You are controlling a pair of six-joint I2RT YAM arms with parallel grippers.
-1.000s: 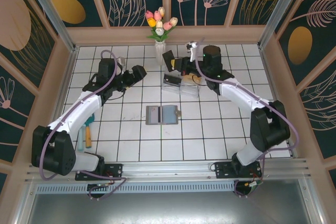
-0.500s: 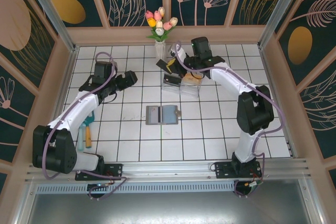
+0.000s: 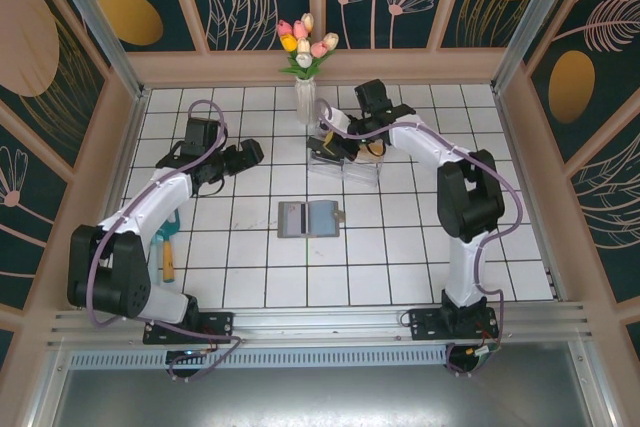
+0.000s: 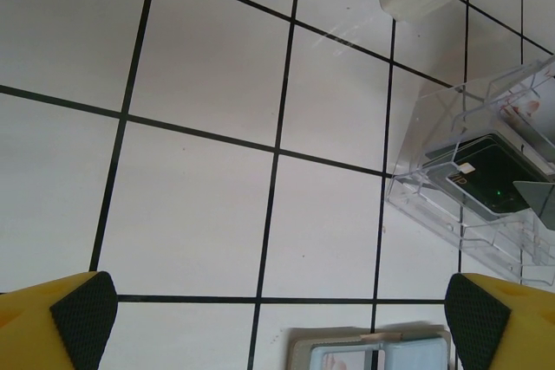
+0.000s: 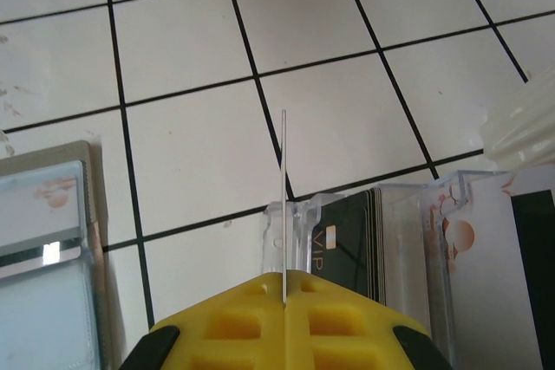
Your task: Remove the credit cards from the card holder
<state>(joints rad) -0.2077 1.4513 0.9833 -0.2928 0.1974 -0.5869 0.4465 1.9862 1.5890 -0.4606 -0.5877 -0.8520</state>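
right gripper (image 5: 284,290) pressed shut on one credit card (image 5: 284,197), held edge-on to the wrist camera; it seems lined up over the end wall of the clear tray (image 5: 299,223), beside the dark cards stacked inside; card holder (image 3: 308,217) lies open and flat near the middle of the tiled table (image 3: 400,247), apart from the tray; cannot tell how many cards sit in its pockets.

Risks: pinch takes only one end of the card, so it may pivot or slip if it clips the tray wall; a release here likely lands it astride the wall or on the tile, not in a slot; tray looks light, and a nudge would shove it toward the vase (image 3: 305,99) just beside its far corner, which looks tippy.

Room: open tiles between tray and holder; left gripper (image 3: 248,153) spread wide, nothing in it, well apart to the tray's left; back wall close behind the vase.
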